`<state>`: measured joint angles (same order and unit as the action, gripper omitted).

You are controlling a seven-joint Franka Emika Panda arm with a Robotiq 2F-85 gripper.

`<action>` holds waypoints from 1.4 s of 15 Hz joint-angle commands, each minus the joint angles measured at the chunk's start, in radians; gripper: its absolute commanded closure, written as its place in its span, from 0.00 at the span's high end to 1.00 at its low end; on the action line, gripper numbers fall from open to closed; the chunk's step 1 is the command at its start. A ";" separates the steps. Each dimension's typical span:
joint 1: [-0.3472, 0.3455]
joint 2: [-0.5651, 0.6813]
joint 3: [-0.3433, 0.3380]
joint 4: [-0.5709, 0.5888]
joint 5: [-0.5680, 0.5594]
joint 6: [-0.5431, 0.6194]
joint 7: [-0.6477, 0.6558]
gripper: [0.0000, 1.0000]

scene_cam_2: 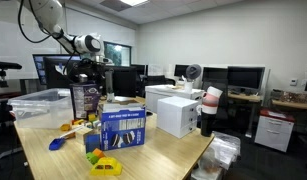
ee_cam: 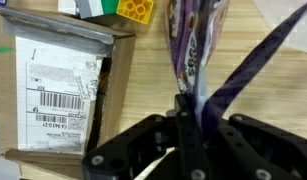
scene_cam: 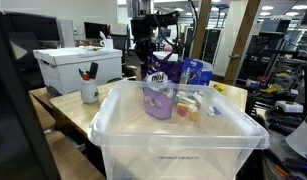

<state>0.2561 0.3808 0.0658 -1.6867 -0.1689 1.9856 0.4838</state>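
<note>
Right now the fingers (ee_cam: 184, 118) are pinched almost flat together on the top edge of the purple snack pouch (ee_cam: 196, 45), which hangs below them in the air over the tabletop (ee_cam: 143, 70). In an exterior view it dangles near the clear plastic bin (scene_cam_2: 38, 103) and the blue carton (scene_cam_2: 121, 128). I judge it light and limp. It looks like thin crinkly film, likely slippery, with loose contents that could shift and set it swinging. So the sealed top seam, where I have it, seems the sensible hold, since squeezing lower down might crush what's inside. For room, the cardboard box (ee_cam: 58, 90) with its shipping label lies just beside the pouch and small toy blocks (ee_cam: 135, 10) lie near. The bin's rim could snag the pouch if I travel low, but the space above looks open.
</note>
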 commanded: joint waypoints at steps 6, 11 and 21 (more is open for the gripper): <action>0.030 0.007 -0.043 0.012 -0.094 0.006 0.219 0.05; -0.027 0.005 0.001 0.036 0.085 0.027 0.130 0.05; -0.054 0.026 -0.006 0.129 0.224 -0.009 0.098 0.05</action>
<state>0.2151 0.3991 0.0524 -1.5859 0.0258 1.9935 0.6137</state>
